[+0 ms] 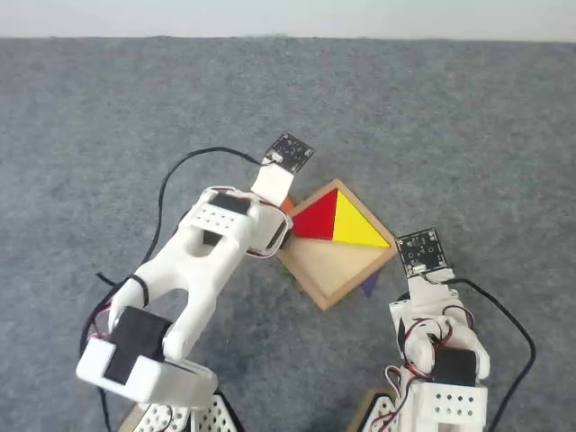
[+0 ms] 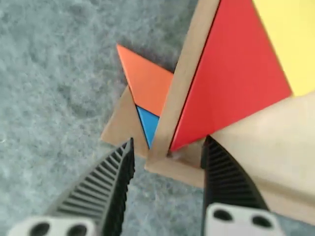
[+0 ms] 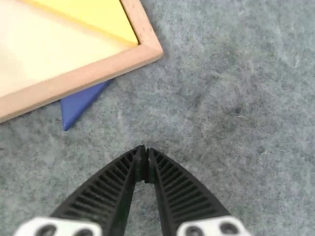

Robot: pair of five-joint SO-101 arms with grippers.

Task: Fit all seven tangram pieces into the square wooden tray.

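In the high view, the square wooden tray (image 1: 335,265) sits turned like a diamond at the centre of the frame on the grey table (image 1: 450,117). A red triangle (image 1: 317,220) and a yellow triangle (image 1: 362,230) fill its upper half. The left arm (image 1: 202,270) runs from the lower left to the tray's left corner. The right arm (image 1: 432,360) stands at the lower right, near the tray's right corner.

In the left wrist view, the left claw (image 2: 170,141) is spread wide and straddles a tray corner, with one finger outside the rim and one over the bare floor. An orange parallelogram (image 2: 147,81) and a light blue piece (image 2: 147,125) lie against the rim outside.

In the right wrist view, the right claw (image 3: 144,150) is clenched on nothing above the table. A dark blue piece (image 3: 78,103) pokes out from under the tray's edge.
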